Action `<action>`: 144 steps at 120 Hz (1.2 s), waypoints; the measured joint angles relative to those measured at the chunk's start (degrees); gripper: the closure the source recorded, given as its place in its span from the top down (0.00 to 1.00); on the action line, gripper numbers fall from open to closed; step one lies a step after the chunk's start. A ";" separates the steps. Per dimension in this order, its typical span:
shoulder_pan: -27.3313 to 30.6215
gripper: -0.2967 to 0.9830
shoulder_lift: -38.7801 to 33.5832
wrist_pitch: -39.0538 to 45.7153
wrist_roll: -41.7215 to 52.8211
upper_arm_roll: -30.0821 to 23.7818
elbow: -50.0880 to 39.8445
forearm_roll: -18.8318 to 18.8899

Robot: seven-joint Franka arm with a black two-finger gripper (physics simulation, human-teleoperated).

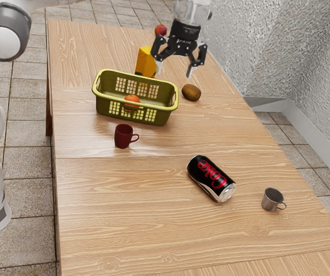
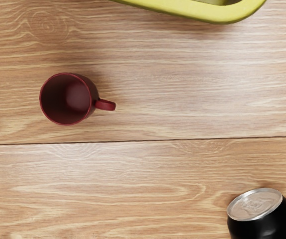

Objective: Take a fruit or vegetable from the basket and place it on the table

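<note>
Black two-finger gripper (image 1: pixel 174 71) above, round orange fruit (image 1: pixel 131 100) below
It hangs empty, fingers parted; the fruit lies toward the exterior view's left, inside the olive-green plastic basket (image 1: pixel 162 117).

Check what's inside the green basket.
One orange round fruit in the green basket. The wall facing the red mug mostly covers its lower part and the floor behind it; anything low there can't be confirmed.

Room layout: wood-grain table (image 1: pixel 119 213), stone-look floor tiles (image 1: pixel 30 172), rough pale wall (image 1: pixel 314 57).
Seams cross the tabletop; a soft sheen marks its surface. Tiles flank the table on both sides. Wall and smooth baseboard (image 1: pixel 311 136) stand beyond the table, toward the exterior view's right.
</note>
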 joint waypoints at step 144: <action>27.68 0.77 -13.09 29.05 36.30 -1.06 -34.34 0.45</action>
